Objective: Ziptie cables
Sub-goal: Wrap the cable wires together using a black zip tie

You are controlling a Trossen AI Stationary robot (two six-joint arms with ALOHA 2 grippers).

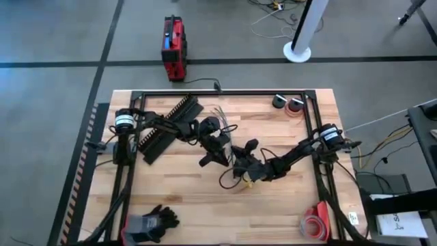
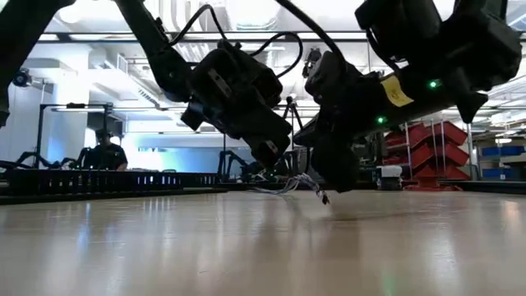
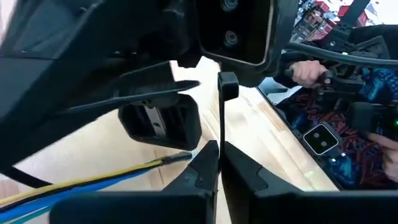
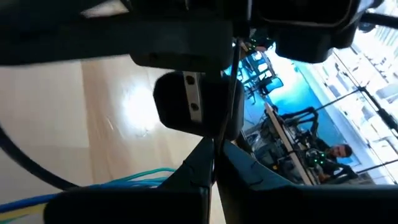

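Pale wooden butcher-block table [image 1: 177,198] with black frame fills lower two thirds of high view. Two dark arms meeting at centre: left gripper [image 1: 213,152] just left of centre, right gripper [image 1: 240,164] just right of it, nearly touching. Small bundle of thin green, grey and black cables [image 1: 224,116] lying above left gripper, upper centre of table, loose ends fanned out; in low view same wires [image 2: 289,185] showing at mid frame between the two gripper bodies, resting on the tabletop. Left wrist view: dark fingers [image 3: 205,163] pressed together on a thin black zip-tie strap [image 3: 221,124] running straight up. Right wrist view: fingers [image 4: 200,160] likewise closed, pinching a thin black strap standing up between them. Long black comb-toothed slotted strip [image 1: 167,126] diagonal at upper left of table. Black and grey gloves [image 1: 150,223] at lower left edge. Red tape roll [image 1: 315,224] at lower right corner. Red toolbox [image 1: 173,46] on floor, top centre-left. Seated person in dark top [image 2: 105,154] at far left of low view.
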